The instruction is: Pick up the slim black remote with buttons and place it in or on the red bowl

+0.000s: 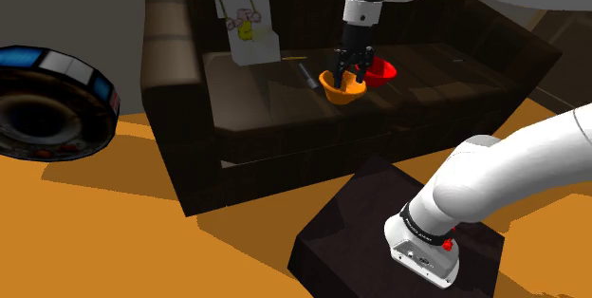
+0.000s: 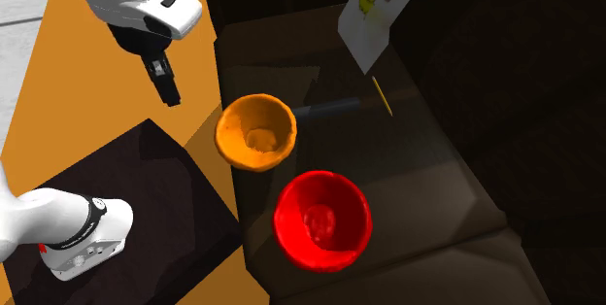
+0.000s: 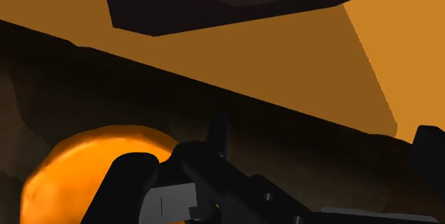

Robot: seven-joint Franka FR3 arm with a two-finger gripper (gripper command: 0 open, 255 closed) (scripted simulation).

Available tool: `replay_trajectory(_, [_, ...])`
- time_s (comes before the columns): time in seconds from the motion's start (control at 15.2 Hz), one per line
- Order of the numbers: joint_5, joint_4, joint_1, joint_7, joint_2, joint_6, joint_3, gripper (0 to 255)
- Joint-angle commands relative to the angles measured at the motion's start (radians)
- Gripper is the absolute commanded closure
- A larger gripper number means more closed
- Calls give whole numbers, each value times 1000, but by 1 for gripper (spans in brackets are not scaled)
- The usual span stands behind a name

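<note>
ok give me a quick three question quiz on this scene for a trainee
1. True or false: the black remote lies inside the red bowl.
2. In the shoulder view, which does the gripper overlap? A) orange bowl B) red bowl C) remote
3. What piece of furniture do both bowls rest on?
Key: 1 false, it lies on the seat beside the orange bowl. 2 A. 3 the dark sofa.

Two bowls were counted: one orange bowl (image 2: 233, 143) and one red bowl (image 2: 291, 240). One slim dark remote (image 2: 325, 109), one thin yellow stick (image 2: 383, 96), one white printed card (image 2: 379, 7), one dark sofa (image 1: 190, 106) and one round device (image 1: 47, 102) were noted.
</note>
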Motion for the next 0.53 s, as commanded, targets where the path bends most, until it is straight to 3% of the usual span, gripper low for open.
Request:
replay_trajectory(0.0, [-2,49,-9,-5,83,32,-15,0])
replay_trajectory(0.46, [16,243,-34,-11,351,98,-55,0])
